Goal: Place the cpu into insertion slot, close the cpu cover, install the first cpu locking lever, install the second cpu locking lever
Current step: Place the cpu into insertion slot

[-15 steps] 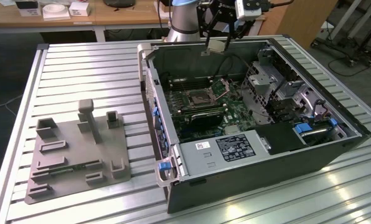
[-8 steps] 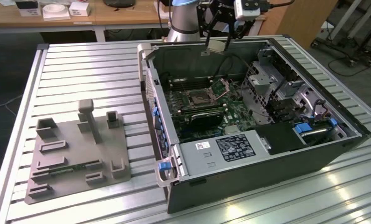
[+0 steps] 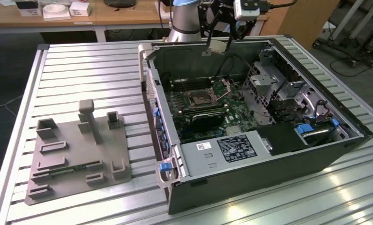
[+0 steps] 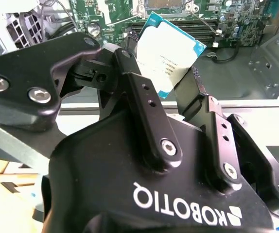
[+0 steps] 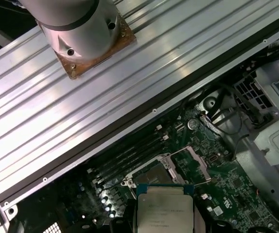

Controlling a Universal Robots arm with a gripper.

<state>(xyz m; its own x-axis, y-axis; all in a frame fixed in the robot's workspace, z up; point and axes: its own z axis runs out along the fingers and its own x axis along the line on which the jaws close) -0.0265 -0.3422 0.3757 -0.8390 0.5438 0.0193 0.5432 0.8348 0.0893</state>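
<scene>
On the exterior view's left, a grey tray [image 3: 77, 154] sits on the ribbed table [image 3: 80, 61]. Moving right, there's the open computer case [image 3: 255, 187], its slot [image 3: 202, 99] uncovered and the cover [image 3: 226, 86] tipped up beside it. Over the case's far wall, the gripper [image 3: 219, 43] is clamped on the chip [image 4: 171, 53], well above the slot.

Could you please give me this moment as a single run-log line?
gripper: shut on cpu, above computer case | insertion slot: empty | cpu cover: raised
</scene>
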